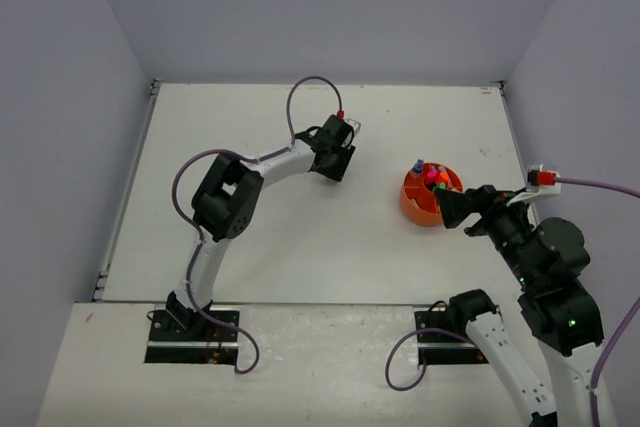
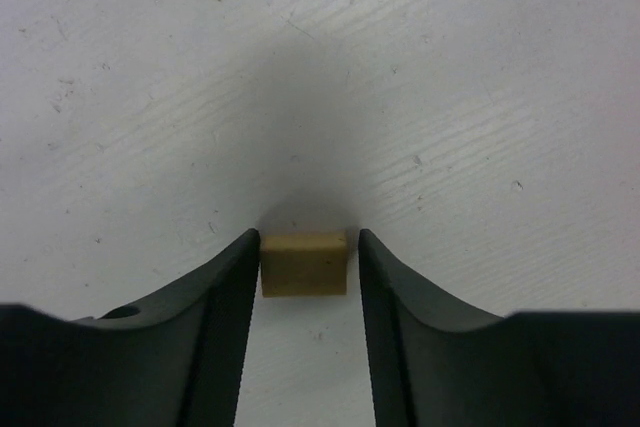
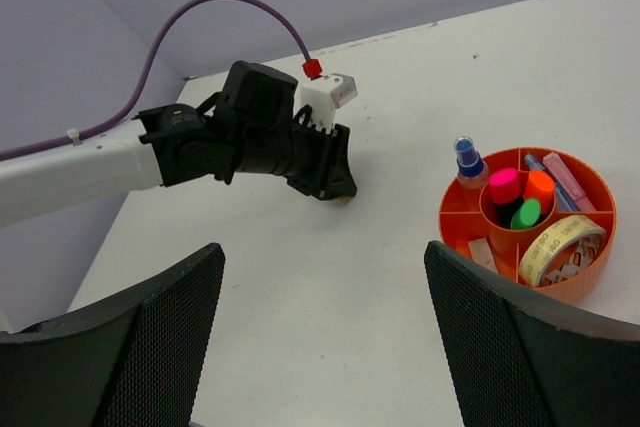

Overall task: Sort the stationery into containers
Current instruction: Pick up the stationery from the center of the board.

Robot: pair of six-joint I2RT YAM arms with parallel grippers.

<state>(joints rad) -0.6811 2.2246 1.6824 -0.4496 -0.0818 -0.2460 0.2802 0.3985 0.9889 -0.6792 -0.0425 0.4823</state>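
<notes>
The tiny tan block [image 2: 304, 264] lies on the white table between the fingers of my left gripper [image 2: 308, 237]. The left finger touches it and a thin gap shows at the right finger. This gripper [image 1: 333, 163] points down at the table's middle back. The orange pot [image 1: 412, 209] stands at the right and holds pink, orange and green-ended highlighters [image 3: 521, 197] in its centre cup. It also holds a blue-capped bottle [image 3: 466, 162], pastel highlighters [image 3: 562, 176] and a tan band [image 3: 560, 247]. My right gripper [image 3: 322, 252] is wide open and empty, and sits well above the pot [image 1: 452, 209].
The left arm [image 3: 200, 147] and its purple cable reach across the table's back. Grey walls close in the table [image 1: 300, 247] on three sides. The pot's outer wall [image 3: 590, 282] is well below my right finger.
</notes>
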